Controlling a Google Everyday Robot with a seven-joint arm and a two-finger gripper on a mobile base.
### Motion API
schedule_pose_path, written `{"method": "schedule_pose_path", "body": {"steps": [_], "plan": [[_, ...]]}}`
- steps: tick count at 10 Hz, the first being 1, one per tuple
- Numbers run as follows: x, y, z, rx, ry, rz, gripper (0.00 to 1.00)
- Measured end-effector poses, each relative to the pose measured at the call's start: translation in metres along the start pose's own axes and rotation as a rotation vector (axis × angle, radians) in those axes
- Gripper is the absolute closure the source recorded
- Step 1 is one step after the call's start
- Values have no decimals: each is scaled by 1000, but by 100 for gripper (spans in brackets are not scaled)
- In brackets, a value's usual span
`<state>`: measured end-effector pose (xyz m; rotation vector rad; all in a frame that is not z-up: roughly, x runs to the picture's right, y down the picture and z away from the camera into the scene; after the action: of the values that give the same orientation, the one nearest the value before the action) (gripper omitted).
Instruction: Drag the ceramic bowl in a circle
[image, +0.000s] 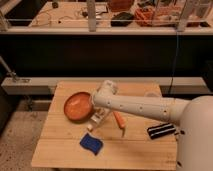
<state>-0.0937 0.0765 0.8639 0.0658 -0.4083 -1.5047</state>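
Observation:
The ceramic bowl (77, 105) is round, shallow and orange, and is held tilted over the left part of the wooden table (60, 150). My white arm reaches in from the right, with its wrist (105, 93) just right of the bowl. The gripper (93, 103) is at the bowl's right rim, at the end of the arm. Its contact with the rim is hidden by the arm.
A white bottle-like piece (97, 119) lies just in front of the bowl's right side. A small orange carrot-shaped piece (119, 120) lies beside it. A blue sponge (91, 143) is near the front edge. A black striped item (161, 131) lies at the right. A pale ledge runs behind the table.

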Motion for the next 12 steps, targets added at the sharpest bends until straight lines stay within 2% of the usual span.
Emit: {"method": "schedule_pose_path", "body": {"steps": [2,4,6,8,10,12], "plan": [[-10,-45,6,18,-15,-78,100],[-12,-80,13,31,-21,-151,100],[2,-96,21,34,-14,-171,100],[28,-88,32,39,-1,-154,100],[67,-61,48,47,13,-107,100],[93,-32,59,49,17,-70,100]]}}
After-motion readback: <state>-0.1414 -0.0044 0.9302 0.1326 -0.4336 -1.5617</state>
